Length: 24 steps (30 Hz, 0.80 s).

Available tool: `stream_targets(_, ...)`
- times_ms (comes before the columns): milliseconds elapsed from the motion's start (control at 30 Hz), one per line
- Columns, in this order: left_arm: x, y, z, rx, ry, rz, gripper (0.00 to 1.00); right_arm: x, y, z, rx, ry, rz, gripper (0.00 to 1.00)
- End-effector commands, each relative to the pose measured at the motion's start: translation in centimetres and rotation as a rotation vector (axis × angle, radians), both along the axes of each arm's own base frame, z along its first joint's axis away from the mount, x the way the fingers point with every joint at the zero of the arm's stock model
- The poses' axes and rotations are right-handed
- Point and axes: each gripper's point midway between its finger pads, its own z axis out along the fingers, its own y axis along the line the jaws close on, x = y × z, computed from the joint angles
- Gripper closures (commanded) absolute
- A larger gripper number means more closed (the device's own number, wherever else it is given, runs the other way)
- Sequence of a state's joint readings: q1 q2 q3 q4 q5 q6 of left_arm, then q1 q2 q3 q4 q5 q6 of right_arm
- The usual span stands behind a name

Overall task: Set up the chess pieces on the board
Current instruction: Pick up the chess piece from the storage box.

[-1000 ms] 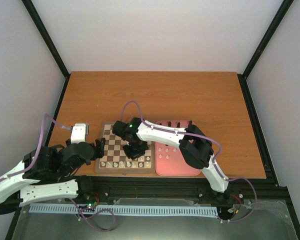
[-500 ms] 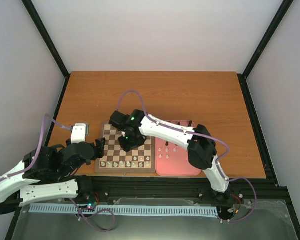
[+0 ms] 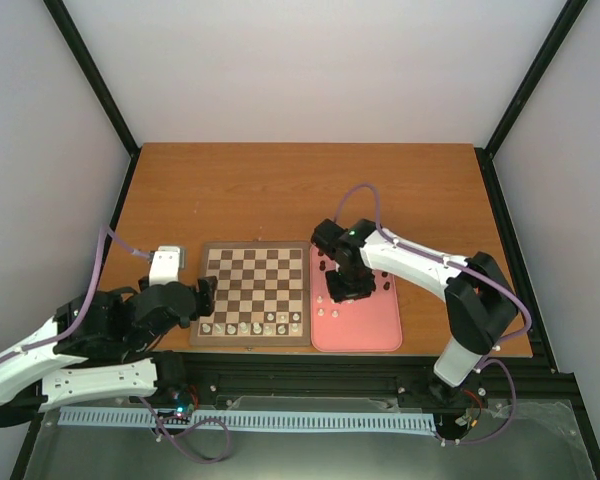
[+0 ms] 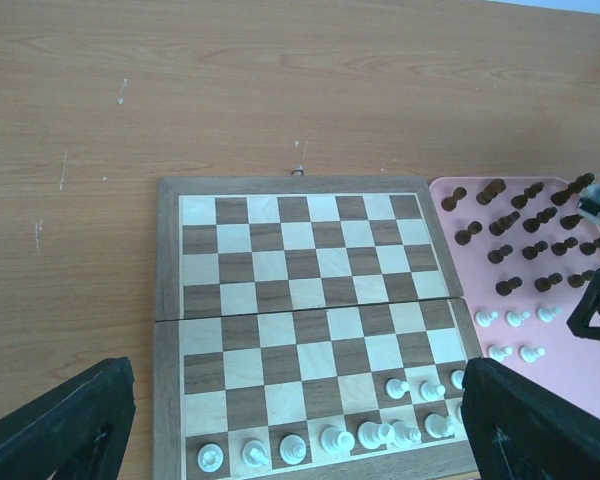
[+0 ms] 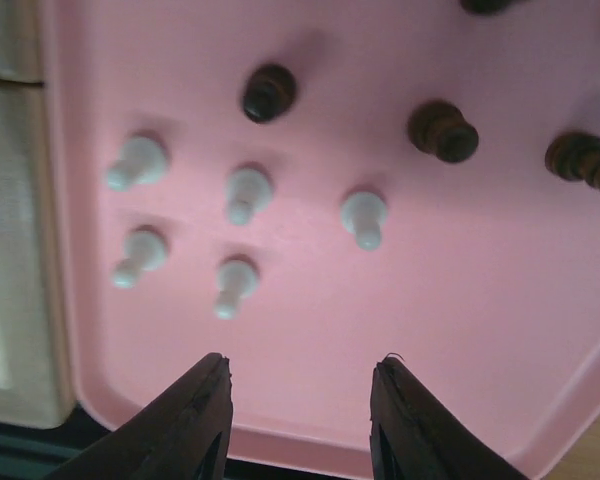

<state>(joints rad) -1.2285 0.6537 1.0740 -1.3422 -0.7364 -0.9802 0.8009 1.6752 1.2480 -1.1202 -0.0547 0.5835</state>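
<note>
Right gripper, partly open and empty, hovers over five white chess pieces on the pink tray. Left gripper is open and empty at the board. The pieces look light, rigid and easily toppled, so pinch the stem. Wooden counter, white walls.

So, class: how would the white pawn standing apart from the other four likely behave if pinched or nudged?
Probably light and rigid: the white pawn is tiny beside the open right gripper. Likely tippy if nudged: it stands upright on the smooth pink tray. Its rounded head could slip from a pinch, and it might roll once down.
</note>
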Motion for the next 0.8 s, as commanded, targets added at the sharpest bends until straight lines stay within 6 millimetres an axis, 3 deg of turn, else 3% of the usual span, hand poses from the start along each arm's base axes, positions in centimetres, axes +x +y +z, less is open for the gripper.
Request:
stream_targets(0,0.2,-0.9,0.2,0.001,-0.002,-0.021,0.00,0.7,-0.8,-1.3,0.016,-0.029,-0.016,0.62)
stream_targets(300,0.3,-1.1,0.6,0.003,0.001,-0.017,0.00,1.4,-1.8,-4.2,-0.017,-0.002,-0.002,0.63)
stream_targets(767,0.4,-1.0,0.4,0.010,0.004,-0.007,0.00,2.3,-2.7,-5.9,-0.044,0.012,0.004,0.69)
